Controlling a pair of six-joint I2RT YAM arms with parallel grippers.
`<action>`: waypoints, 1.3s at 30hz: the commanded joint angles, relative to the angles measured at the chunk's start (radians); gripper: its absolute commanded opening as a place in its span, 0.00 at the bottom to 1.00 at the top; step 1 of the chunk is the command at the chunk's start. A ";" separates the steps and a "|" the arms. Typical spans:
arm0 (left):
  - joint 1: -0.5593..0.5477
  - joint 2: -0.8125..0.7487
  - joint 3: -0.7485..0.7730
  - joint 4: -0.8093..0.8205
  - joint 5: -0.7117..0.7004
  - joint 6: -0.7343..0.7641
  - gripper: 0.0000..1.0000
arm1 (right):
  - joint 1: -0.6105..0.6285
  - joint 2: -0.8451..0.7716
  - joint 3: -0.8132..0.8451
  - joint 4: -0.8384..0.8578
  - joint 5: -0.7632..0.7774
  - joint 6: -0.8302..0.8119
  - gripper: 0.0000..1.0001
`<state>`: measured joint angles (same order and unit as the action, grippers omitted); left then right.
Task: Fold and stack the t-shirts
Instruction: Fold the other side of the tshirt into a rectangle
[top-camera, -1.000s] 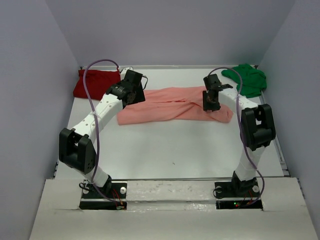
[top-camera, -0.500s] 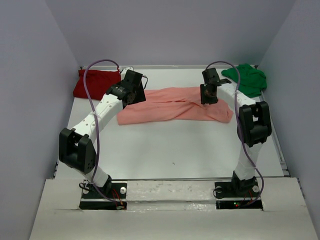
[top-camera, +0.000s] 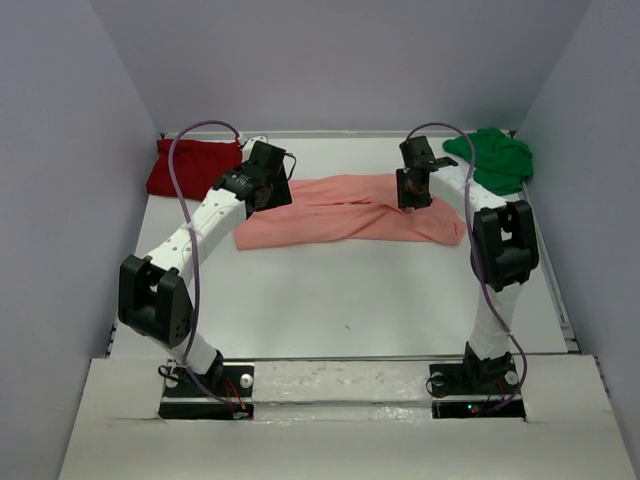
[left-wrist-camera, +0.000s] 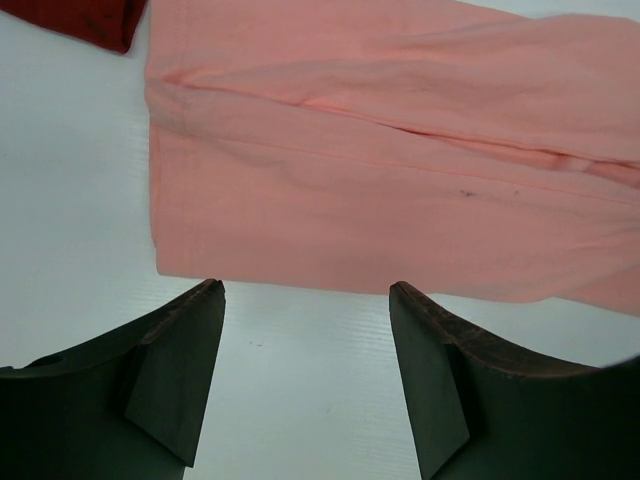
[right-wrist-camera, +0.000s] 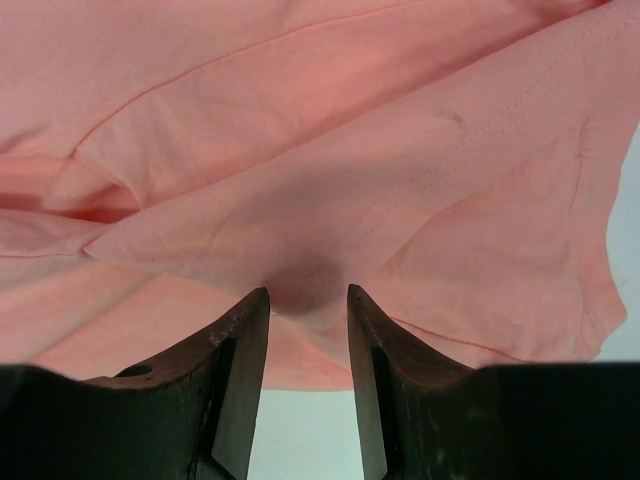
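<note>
The white table (top-camera: 350, 290) lies bare near the arms, with the pink shirt (top-camera: 340, 215) spread across its far middle between the red shirt (top-camera: 190, 165) far left and the green shirt (top-camera: 495, 158) far right; the right gripper (right-wrist-camera: 308, 295) hovers part open over the pink cloth, and the left gripper (left-wrist-camera: 305, 290) gapes wide by its near-left hem.

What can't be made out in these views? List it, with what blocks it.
- Dark red t-shirt: top view, the left arm and its cable cross its right edge; left wrist view cuts it to a corner.
- Green t-shirt: top view only, crumpled, too small to read its layout.
- Salmon-pink t-shirt: right wrist view, fingers of the right gripper hide parts of its near edge.
</note>
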<state>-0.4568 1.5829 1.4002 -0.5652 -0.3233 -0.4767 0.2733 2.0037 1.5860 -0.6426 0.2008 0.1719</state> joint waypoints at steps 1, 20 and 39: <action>-0.002 -0.001 -0.012 0.022 -0.010 0.012 0.76 | 0.015 -0.008 -0.018 0.015 -0.006 -0.014 0.43; 0.000 0.006 -0.038 0.033 -0.002 0.015 0.76 | 0.024 0.020 -0.055 0.034 0.005 -0.002 0.25; 0.000 0.022 -0.064 0.051 0.018 0.013 0.76 | 0.052 0.032 0.081 0.026 0.111 -0.048 0.00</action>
<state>-0.4568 1.6070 1.3514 -0.5346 -0.3069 -0.4713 0.3161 2.0243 1.5787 -0.6407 0.2684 0.1547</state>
